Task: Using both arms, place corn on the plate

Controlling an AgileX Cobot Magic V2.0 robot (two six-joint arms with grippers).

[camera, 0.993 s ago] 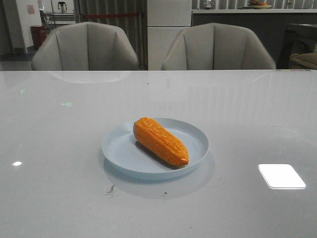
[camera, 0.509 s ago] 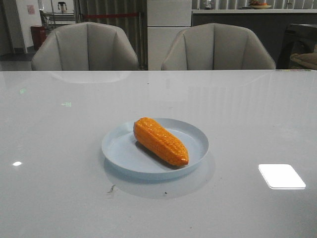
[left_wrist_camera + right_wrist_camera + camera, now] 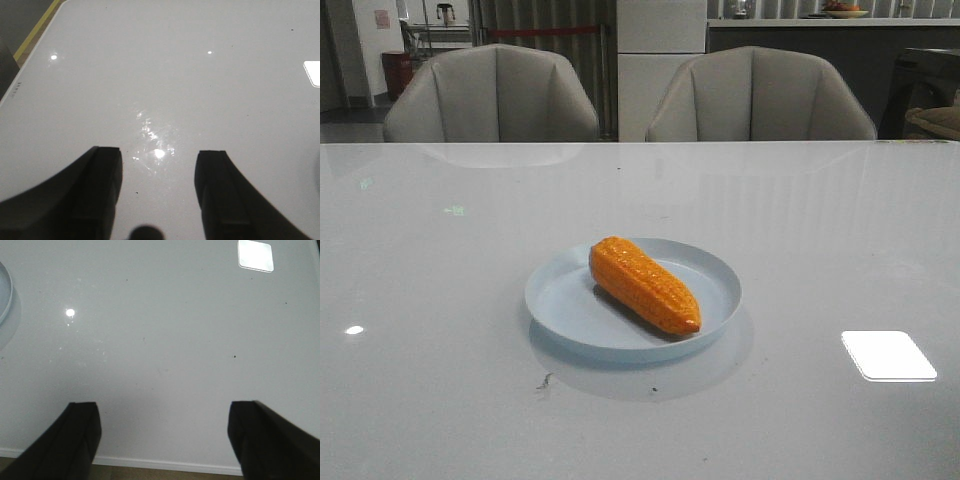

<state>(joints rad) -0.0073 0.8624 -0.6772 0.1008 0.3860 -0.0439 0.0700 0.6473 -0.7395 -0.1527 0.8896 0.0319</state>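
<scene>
The orange corn lies slantwise inside the pale blue plate at the middle of the table, tapered end toward the front right. Neither arm shows in the front view. In the left wrist view my left gripper is open over bare tabletop with nothing between its fingers. My right gripper is open wide above the table's near edge, also holding nothing. A sliver of the plate's rim shows at the edge of the right wrist view.
Two grey chairs stand behind the glossy white table. A yellow floor stripe runs past the table's side edge in the left wrist view. The table's front edge sits just beneath the right fingers.
</scene>
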